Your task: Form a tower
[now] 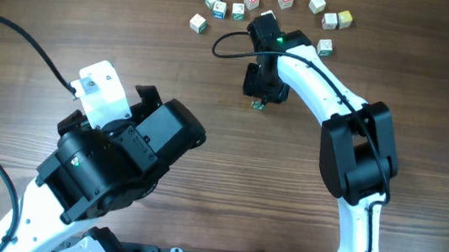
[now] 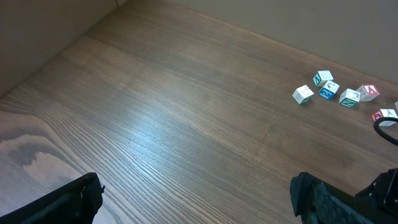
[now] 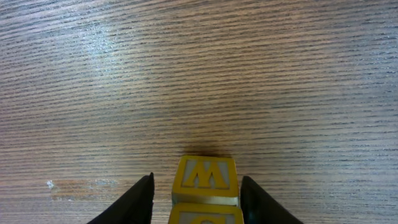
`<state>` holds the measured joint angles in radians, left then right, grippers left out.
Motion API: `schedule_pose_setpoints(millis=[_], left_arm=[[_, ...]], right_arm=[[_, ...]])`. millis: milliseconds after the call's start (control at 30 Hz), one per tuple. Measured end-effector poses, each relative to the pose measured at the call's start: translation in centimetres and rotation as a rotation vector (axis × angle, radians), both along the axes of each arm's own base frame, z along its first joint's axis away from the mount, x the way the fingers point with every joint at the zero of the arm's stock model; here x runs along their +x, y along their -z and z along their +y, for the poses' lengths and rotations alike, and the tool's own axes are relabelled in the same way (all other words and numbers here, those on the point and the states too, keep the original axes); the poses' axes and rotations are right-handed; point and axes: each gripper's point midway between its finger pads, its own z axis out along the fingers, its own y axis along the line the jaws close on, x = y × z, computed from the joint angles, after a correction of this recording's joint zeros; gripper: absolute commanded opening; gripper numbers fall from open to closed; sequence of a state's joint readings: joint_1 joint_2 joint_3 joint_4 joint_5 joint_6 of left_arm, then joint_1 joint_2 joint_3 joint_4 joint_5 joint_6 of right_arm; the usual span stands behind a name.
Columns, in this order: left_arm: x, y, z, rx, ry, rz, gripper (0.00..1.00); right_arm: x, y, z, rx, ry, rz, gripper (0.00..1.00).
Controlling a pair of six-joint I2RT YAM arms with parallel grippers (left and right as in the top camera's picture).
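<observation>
My right end effector stands narrow around the tower, with one finger on each side of the stacked yellow-faced cubes. I cannot tell whether it grips them. My left end effector hangs wide open over the surface, with loose cubes ahead to its right.

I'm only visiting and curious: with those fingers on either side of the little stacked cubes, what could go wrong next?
1. The right gripper flanks the stack very closely; a skewed squeeze or a careless retreat could topple it.
2. The loose cubes lie close together, so grabbing one might knock its neighbours.
</observation>
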<state>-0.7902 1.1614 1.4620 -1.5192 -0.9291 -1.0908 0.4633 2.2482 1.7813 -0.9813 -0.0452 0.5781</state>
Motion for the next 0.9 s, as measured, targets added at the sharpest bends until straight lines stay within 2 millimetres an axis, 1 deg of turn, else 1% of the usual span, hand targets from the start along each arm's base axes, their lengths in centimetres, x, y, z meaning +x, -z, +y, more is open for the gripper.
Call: schedule_pose_setpoints(millis=[333, 433, 533, 567, 600, 633, 700, 733, 767, 900], left_arm=[[0.0, -0.01, 0.0, 0.0, 0.0, 0.0, 1.0], [0.0, -0.01, 0.0, 0.0, 0.0, 0.0, 1.0], [0.0, -0.01, 0.0, 0.0, 0.0, 0.0, 1.0], [0.0, 0.0, 0.0, 0.0, 0.0, 0.0, 1.0], [0.0, 0.0, 0.0, 0.0, 0.0, 0.0, 1.0], [0.0, 0.0, 0.0, 0.0, 0.0, 0.0, 1.0], [0.0, -0.01, 0.0, 0.0, 0.0, 0.0, 1.0], [0.0, -0.01, 0.0, 0.0, 0.0, 0.0, 1.0], [0.0, 0.0, 0.0, 0.0, 0.0, 0.0, 1.0], [0.0, 0.0, 0.0, 0.0, 0.0, 0.0, 1.0]], right_arm=[[0.05, -0.01, 0.01, 0.001, 0.0, -0.002, 0.33], [0.05, -0.01, 0.01, 0.001, 0.0, -0.002, 0.35], [0.04, 0.0, 0.0, 0.001, 0.001, -0.001, 0.44], [0.04, -0.01, 0.02, 0.002, 0.001, -0.001, 0.52], [0.0, -0.01, 0.11, 0.007, 0.0, 0.001, 0.64], [-0.01, -0.01, 0.12, 0.007, -0.001, 0.001, 0.68], [-0.01, -0.01, 0.13, 0.008, -0.002, 0.002, 0.83], [-0.06, -0.02, 0.22, 0.013, -0.002, 0.004, 0.88], [-0.1, -0.02, 0.29, 0.018, -0.001, 0.007, 0.99], [-0.05, -0.46, 0.8, 0.041, -0.033, 0.008, 1.0]])
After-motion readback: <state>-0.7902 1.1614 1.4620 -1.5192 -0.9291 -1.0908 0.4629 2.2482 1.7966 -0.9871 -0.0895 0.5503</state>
